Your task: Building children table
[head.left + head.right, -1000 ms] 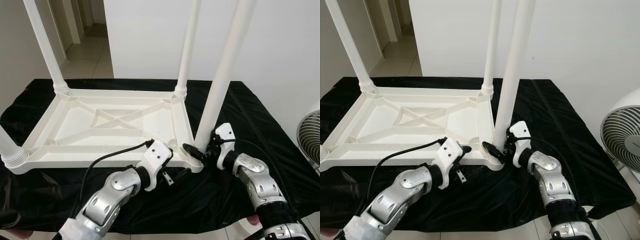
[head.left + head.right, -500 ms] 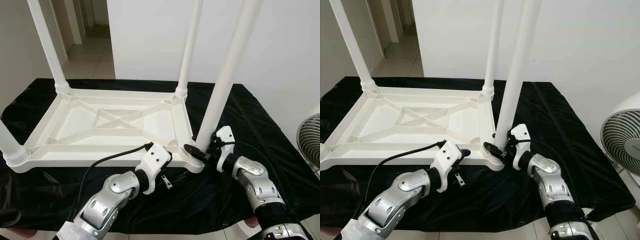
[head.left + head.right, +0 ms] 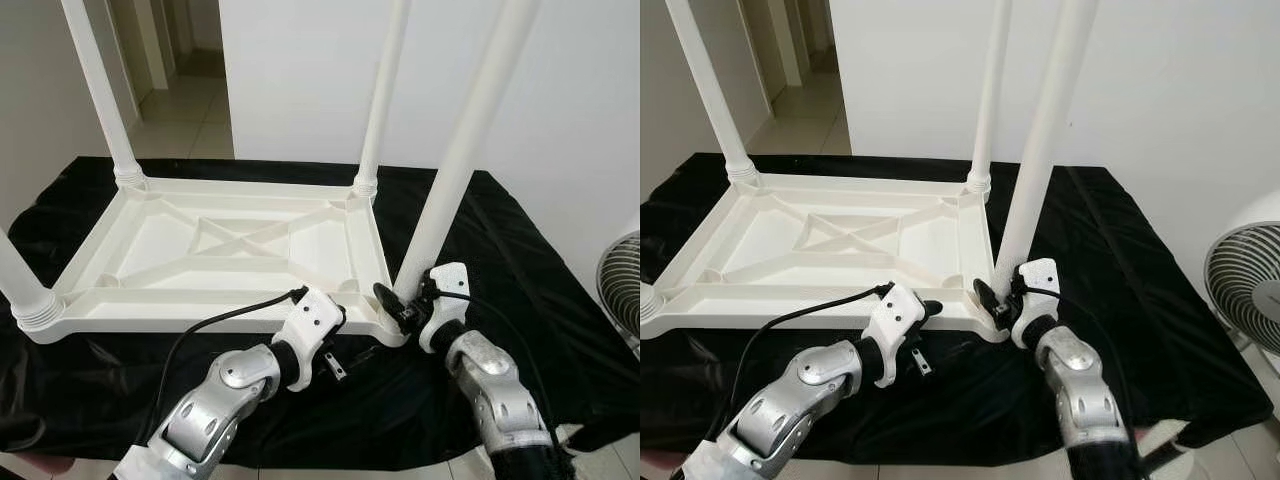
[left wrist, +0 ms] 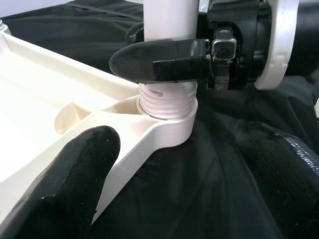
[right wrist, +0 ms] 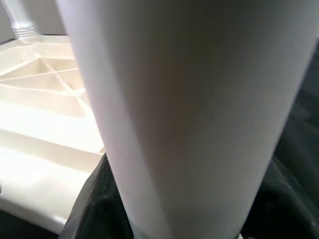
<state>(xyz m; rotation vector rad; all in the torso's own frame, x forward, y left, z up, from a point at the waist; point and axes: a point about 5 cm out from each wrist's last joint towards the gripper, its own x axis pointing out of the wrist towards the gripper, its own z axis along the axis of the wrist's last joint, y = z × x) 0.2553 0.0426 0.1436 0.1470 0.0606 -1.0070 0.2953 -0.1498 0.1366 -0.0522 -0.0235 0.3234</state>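
The table top (image 3: 230,260) lies upside down on the black cloth (image 3: 500,250). At its near right corner I have the right gripper (image 3: 405,300) clenched on the leg (image 3: 455,170) just above the threads. The left gripper (image 3: 335,358) rests at the rim, state unclear. I should turn squarely, keeping the leg upright.

Three table legs (image 3: 468,150) are cut off by the top edge, the near left one by the left edge; the fan (image 3: 1243,300) is cut at the right edge.
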